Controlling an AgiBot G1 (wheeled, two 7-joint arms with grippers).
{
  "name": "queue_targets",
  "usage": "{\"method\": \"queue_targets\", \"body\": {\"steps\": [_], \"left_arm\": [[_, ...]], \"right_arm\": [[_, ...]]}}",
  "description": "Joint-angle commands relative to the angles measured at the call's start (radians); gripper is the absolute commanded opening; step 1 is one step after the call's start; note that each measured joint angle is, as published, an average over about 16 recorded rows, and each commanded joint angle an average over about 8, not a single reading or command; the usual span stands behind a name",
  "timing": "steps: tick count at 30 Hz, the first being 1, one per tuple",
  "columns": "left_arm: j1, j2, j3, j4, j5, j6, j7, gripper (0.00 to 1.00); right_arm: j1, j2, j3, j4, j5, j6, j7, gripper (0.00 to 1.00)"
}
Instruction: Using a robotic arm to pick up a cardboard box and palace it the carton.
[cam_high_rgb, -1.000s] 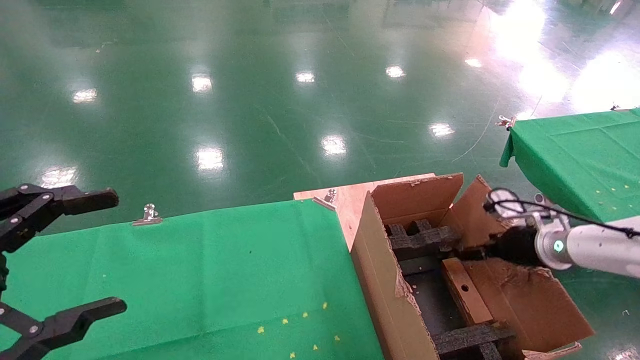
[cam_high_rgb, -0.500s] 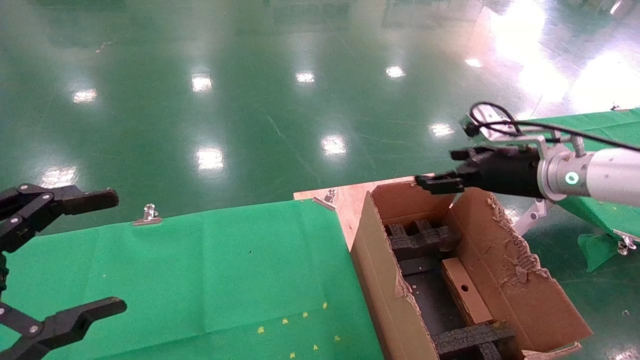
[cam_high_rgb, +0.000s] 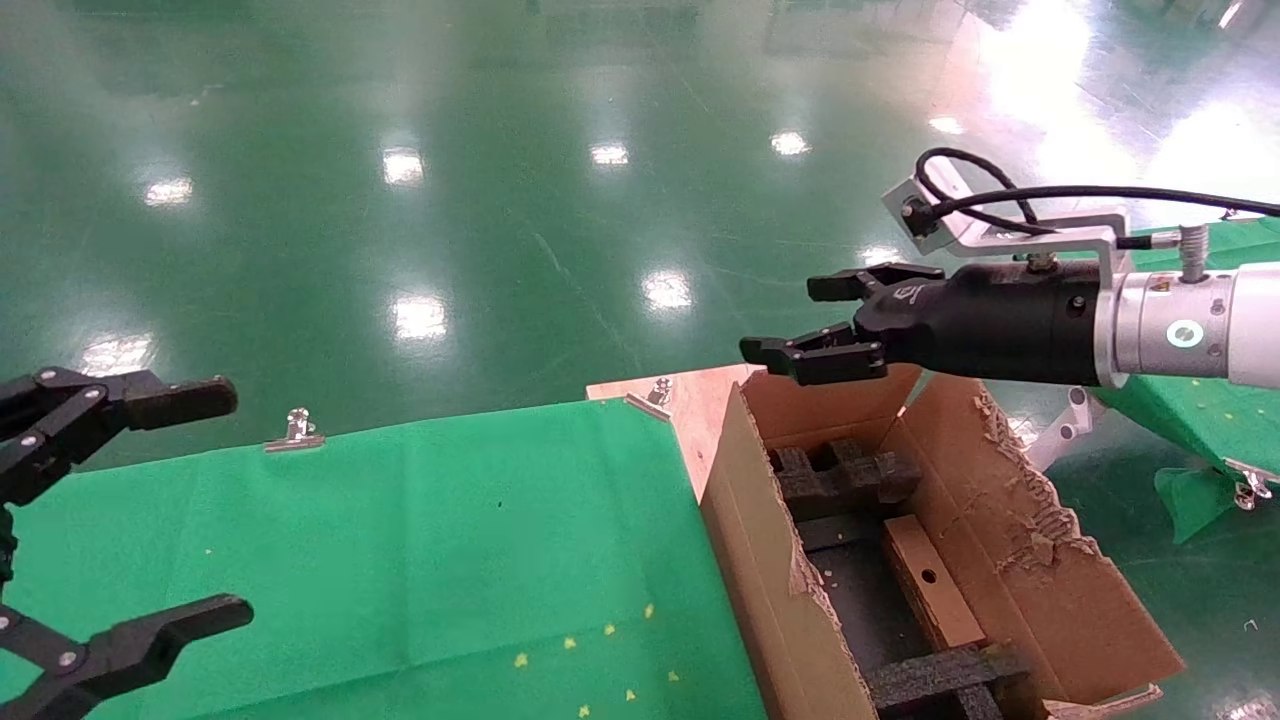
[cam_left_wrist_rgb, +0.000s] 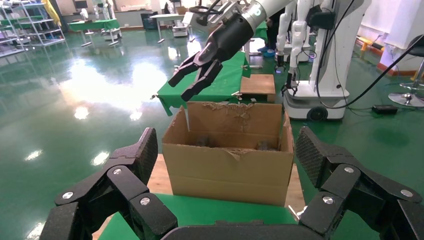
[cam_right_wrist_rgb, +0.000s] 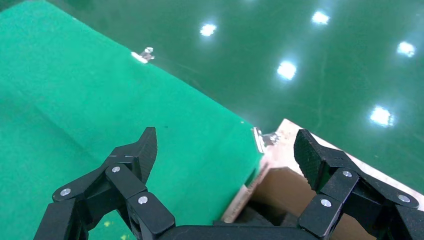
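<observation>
The large brown carton (cam_high_rgb: 770, 560) with torn flaps and black foam inserts (cam_high_rgb: 845, 478) stands at the right end of the green table (cam_high_rgb: 420, 540). The small flat cardboard box (cam_high_rgb: 930, 585) with a round hole lies inside it against the right wall. My right gripper (cam_high_rgb: 830, 325), on the white-silver arm with the green light ring, hangs open and empty above the carton's far edge; it also shows in the left wrist view (cam_left_wrist_rgb: 192, 82). My left gripper (cam_high_rgb: 190, 505) is open and empty at the far left over the table. The carton also shows in the left wrist view (cam_left_wrist_rgb: 230, 165).
A wooden board (cam_high_rgb: 700, 395) lies under the carton at the table's corner. A metal clip (cam_high_rgb: 297, 430) holds the cloth at the far edge. A second green-covered table (cam_high_rgb: 1170, 320) stands at the right. Glossy green floor lies beyond.
My right gripper has risen out of the carton, empty, and moved left above its far edge. The small box stays inside the carton. The left arm has not moved.
</observation>
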Motion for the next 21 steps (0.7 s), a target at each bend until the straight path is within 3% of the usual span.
{"method": "queue_targets", "body": {"steps": [1,8,21], "left_arm": [[0.000,0.000,0.000,0.000,0.000,0.000,0.000,1.00],[0.000,0.000,0.000,0.000,0.000,0.000,0.000,1.00],[0.000,0.000,0.000,0.000,0.000,0.000,0.000,1.00]], "right_arm": [[-0.001,0.000,-0.002,-0.003,0.002,0.001,0.003,1.00],[-0.047,-0.016,0.061,-0.006,-0.002,-0.029,-0.013,1.00],[-0.244,-0.077,0.353,-0.005,0.011,-0.184,-0.098,1.00]]}}
